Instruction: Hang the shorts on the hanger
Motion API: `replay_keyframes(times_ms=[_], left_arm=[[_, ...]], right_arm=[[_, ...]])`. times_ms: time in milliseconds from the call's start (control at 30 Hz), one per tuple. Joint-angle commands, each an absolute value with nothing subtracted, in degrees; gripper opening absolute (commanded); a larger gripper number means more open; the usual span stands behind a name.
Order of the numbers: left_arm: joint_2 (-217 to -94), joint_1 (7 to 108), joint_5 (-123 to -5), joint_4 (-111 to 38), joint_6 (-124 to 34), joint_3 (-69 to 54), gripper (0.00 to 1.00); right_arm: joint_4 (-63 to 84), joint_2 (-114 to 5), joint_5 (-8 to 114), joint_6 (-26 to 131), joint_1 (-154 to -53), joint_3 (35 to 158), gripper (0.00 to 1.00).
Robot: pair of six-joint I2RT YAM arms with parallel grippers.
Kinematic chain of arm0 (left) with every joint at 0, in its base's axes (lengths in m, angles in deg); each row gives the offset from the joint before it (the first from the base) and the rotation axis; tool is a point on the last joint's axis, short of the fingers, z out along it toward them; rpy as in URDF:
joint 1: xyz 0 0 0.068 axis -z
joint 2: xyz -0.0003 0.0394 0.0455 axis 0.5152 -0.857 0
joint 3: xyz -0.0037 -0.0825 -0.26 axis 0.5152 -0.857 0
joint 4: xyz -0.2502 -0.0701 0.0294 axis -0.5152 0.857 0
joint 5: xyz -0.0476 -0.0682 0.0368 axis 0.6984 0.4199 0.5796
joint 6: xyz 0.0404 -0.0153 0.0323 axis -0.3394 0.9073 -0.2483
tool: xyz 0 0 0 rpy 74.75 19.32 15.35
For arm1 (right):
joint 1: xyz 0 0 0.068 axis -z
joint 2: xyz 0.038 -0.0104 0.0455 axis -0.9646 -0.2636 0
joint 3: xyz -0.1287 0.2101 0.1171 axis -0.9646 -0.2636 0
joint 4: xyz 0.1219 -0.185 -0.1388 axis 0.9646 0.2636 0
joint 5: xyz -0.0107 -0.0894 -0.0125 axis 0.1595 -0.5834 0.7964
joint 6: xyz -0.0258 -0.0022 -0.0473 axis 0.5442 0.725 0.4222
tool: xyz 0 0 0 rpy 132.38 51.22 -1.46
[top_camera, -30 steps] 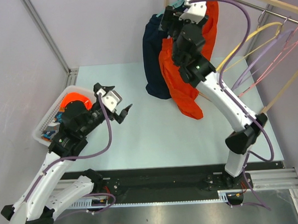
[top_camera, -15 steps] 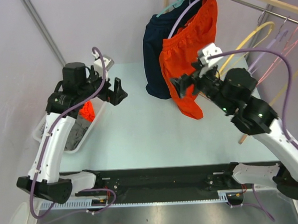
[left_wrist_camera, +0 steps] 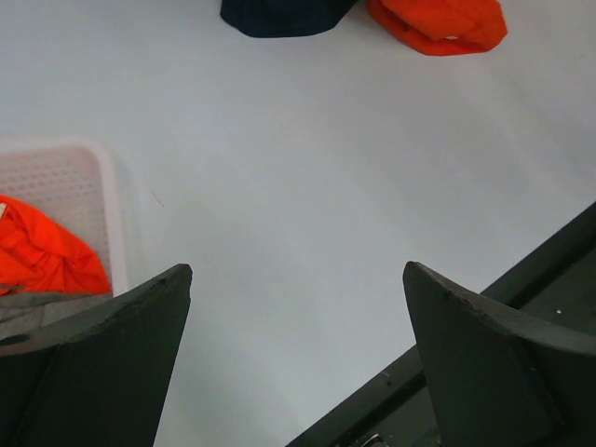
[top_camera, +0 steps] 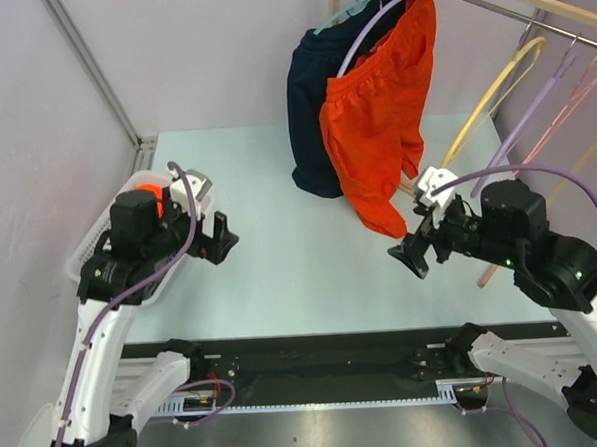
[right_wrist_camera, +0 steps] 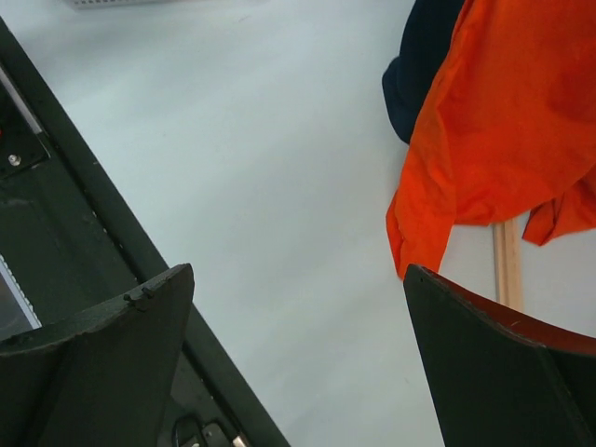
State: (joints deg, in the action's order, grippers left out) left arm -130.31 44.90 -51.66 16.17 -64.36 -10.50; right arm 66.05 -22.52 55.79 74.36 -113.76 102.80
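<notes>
The orange shorts (top_camera: 378,109) hang on the lavender hanger (top_camera: 362,33) from the rail at the back, their lower end resting on the table. They also show in the left wrist view (left_wrist_camera: 438,23) and the right wrist view (right_wrist_camera: 503,121). My left gripper (top_camera: 219,243) is open and empty over the table beside the basket, its view showing only bare table between the fingers (left_wrist_camera: 298,279). My right gripper (top_camera: 410,256) is open and empty, well above the table and in front of the shorts, apart from them (right_wrist_camera: 298,279).
Navy shorts (top_camera: 308,113) hang on a teal hanger (top_camera: 343,13) just left of the orange pair. A white basket (top_camera: 88,263) with orange cloth (top_camera: 149,191) stands at the left. Yellow (top_camera: 488,103), lavender (top_camera: 543,106) and pink (top_camera: 572,89) hangers hang from the metal rail (top_camera: 527,1) at the right.
My right arm has come down from the rail and drawn back to the near right, leaving the shorts hanging. My left arm swung up, then lowered beside the basket.
</notes>
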Motion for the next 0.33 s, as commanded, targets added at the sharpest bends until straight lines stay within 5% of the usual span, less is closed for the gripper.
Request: replay_keyframes(times_ms=[0, 300], left_arm=[[-126.6, 43.4, -56.7, 15.2, -65.5, -13.9, 1.00], [-126.4, 42.8, -60.0, 15.4, -67.1, -15.7, 1.00]], right_arm=[[70.0, -18.8, 58.1, 76.5, -111.5, 100.1, 1.00], [71.6, -15.1, 58.4, 77.6, -108.7, 96.0, 1.00]])
